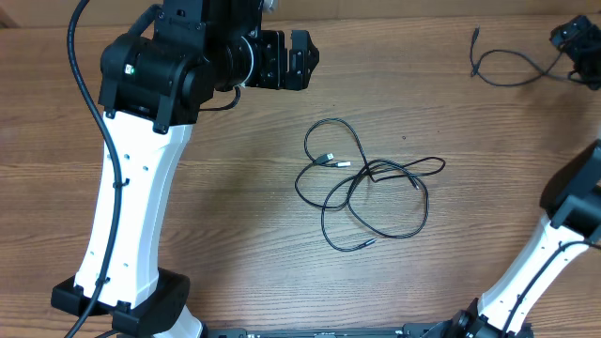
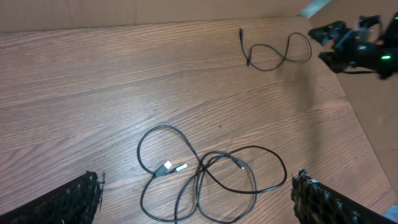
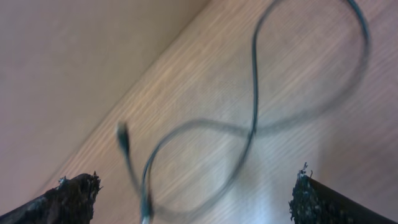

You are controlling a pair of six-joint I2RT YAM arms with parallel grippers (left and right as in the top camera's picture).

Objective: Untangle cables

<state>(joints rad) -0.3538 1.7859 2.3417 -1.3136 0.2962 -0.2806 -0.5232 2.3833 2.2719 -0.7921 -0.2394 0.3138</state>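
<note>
**Overhead view**
- Wooden table: brown grain surface carrying all the items below.
- Left arm: white link with black joints, rising from a base at the near left edge and reaching to the far middle.
- Left gripper: black, over the far part of the table. It is released, jaws apart, with nothing between them.
- Tangle of cables: thin black cords in overlapping loops, lying flat at the table's centre. It is well apart from both grippers.
- Plug connectors: two small pale-tipped ends side by side, inside the tangle's upper left loop.
- Single cable: a separate thin black cord in the far right corner, one plug end pointing away from the robot.
- Right gripper: black, at the far right edge just beside the single cable. Its jaw state cannot be told from this angle.
- Right arm: white link at the near right.

**Left wrist view**
- Left fingers: dark, one at each lower corner and set wide apart, holding nothing.
- The tangle lies on the wood below and between them, untouched, with the pale plug tips in its left loop.
- The single cable lies at the far right, with the right gripper beside it showing a green light.

**Right wrist view**
- Right fingers: one at each lower corner, spread wide and released.
- The single cable appears blurred in a figure-eight loop on the wood, with one plug end at left. No contact with either finger is visible.
</note>
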